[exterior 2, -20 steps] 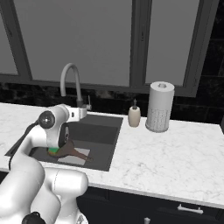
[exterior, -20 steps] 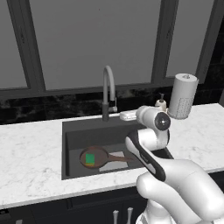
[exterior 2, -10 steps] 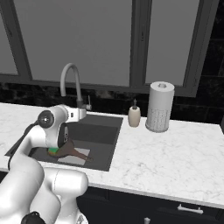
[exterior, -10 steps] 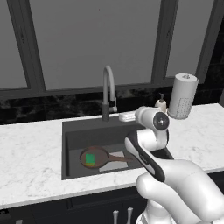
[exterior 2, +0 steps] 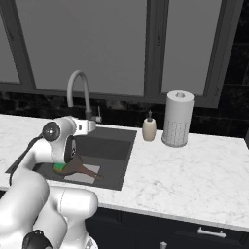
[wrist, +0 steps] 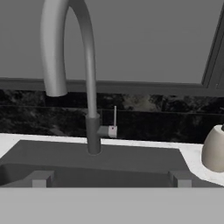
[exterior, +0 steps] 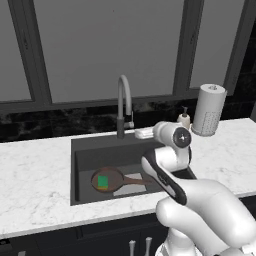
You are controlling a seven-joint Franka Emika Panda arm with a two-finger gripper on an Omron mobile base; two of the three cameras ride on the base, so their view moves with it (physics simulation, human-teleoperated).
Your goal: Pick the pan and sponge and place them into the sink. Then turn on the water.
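The reddish-brown pan (exterior: 111, 179) lies on the floor of the dark grey sink (exterior: 97, 152), its brown handle pointing right. The green sponge (exterior: 103, 181) rests inside the pan. From the right base view the pan (exterior 2: 74, 165) and a sliver of the sponge (exterior 2: 59, 168) peek out behind my arm. My gripper (exterior: 144, 133) hovers over the sink's back edge, just right of the tall arched faucet (exterior: 123, 102). In the hand view the gripper (wrist: 109, 178) is open, its fingertips (wrist: 40, 177) far apart, facing the faucet (wrist: 89, 87) and its small lever (wrist: 113, 127). No water stream shows.
A soap dispenser (exterior: 184, 119) and a paper towel roll (exterior: 209, 110) stand on the marble counter right of the sink. The dispenser (wrist: 214, 148) sits at the hand view's right edge. Dark backsplash and windows rise behind the faucet.
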